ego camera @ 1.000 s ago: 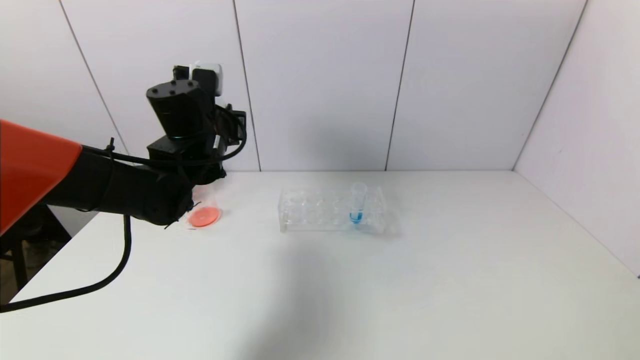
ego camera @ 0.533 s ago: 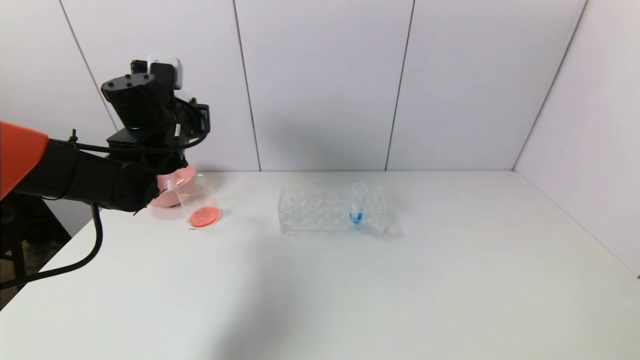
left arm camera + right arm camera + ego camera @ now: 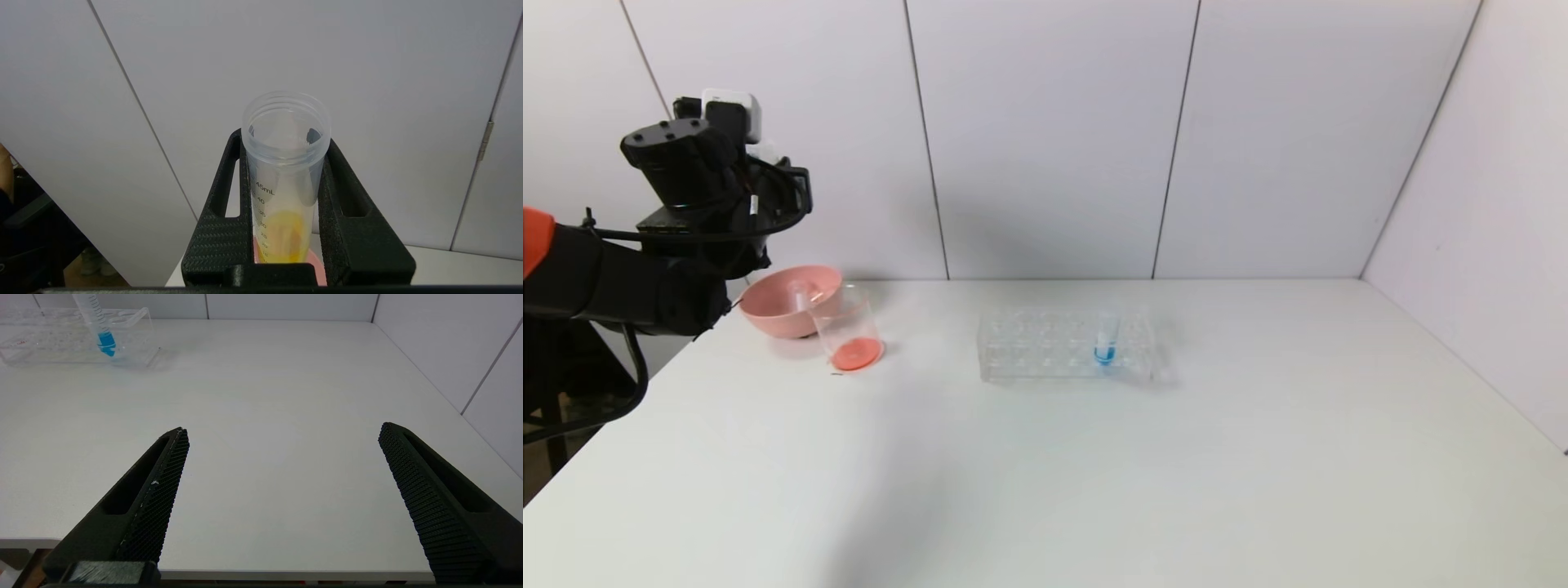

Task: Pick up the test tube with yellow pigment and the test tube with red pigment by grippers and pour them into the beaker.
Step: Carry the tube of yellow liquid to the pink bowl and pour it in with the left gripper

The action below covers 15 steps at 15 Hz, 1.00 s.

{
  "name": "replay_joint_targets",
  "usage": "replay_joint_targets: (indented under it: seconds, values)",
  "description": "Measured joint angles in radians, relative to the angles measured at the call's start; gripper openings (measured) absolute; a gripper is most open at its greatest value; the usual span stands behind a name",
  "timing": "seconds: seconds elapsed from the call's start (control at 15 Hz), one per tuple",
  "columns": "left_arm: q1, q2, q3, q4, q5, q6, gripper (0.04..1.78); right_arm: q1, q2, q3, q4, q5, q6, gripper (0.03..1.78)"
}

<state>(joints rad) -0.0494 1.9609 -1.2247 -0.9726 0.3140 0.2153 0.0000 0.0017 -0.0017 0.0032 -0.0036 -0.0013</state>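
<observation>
Test tube with yellow pigment (image 3: 284,175) pinched upright between left gripper (image 3: 286,163) fingers, seen only in wrist view, head view adds pink bowl (image 3: 780,304) and beaker (image 3: 849,333) just below-right of it, right gripper (image 3: 282,457) spread wide over table edge.

One beaker (image 3: 849,333) sits at left of the head view, one pink bowl (image 3: 783,300) behind it. One rack (image 3: 1063,344) stands mid-frame with one blue-tipped tube (image 3: 1105,336). One yellow-tipped tube (image 3: 284,179) fills the left wrist view. Two end effectors: left (image 3: 284,212), right (image 3: 282,465). One counter (image 3: 1176,457).
</observation>
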Motion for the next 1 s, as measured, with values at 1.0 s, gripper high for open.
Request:
replay_joint_targets:
  seconds: [1.0]
  values:
    - [0.117,0.016,0.020,-0.003,-0.208,-0.024,0.46,0.000,0.000,0.000,0.000,0.000,0.000,1.70]
